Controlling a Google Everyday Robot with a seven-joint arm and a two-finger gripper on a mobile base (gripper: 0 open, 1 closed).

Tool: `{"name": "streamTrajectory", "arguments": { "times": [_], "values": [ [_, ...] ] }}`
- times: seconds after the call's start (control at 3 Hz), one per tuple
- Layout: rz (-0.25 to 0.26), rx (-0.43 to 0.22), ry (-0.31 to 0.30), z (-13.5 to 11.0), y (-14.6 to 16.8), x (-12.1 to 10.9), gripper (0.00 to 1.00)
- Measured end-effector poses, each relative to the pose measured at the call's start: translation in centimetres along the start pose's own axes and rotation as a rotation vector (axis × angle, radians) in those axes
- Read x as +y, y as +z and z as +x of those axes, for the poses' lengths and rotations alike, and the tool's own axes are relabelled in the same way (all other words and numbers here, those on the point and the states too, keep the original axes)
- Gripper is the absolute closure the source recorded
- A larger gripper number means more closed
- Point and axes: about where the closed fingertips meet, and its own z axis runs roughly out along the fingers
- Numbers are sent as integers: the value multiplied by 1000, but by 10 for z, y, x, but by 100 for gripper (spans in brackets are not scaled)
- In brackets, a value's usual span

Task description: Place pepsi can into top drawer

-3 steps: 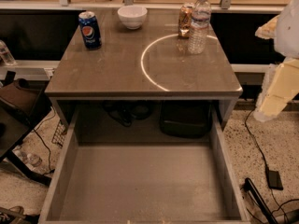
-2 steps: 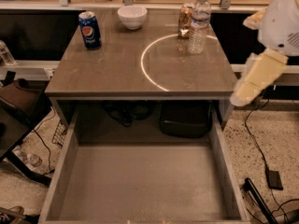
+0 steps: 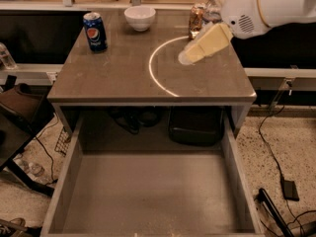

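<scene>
The pepsi can (image 3: 95, 31), blue with the round logo and a silver top, stands upright at the table's back left corner. The top drawer (image 3: 63, 186) is pulled fully open below the table's front edge, and its flat grey bottom is bare. My gripper (image 3: 186, 58), cream-coloured on a white arm, reaches in from the upper right. It hovers over the right half of the table, well to the right of the pepsi can, and holds nothing that I can see.
A white bowl (image 3: 139, 17) sits at the back centre of the table (image 3: 123, 78). A brownish-gold can (image 3: 196, 18) stands at the back right, partly behind my arm. Cables lie on the floor around the table, and a dark bag rests on a black seat to its left.
My arm has swung left from beyond the table's right edge to above its right half. It now covers the clear bottle. The pepsi can and drawer have not moved.
</scene>
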Motion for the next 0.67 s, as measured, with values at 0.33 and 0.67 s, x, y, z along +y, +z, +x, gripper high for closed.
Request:
{"name": "streamTrajectory", "arguments": {
  "times": [0.33,0.67],
  "values": [
    [4,-170,83,-27,43,3,0],
    [76,-234,95,-47,45,-14,0]
  ]
}}
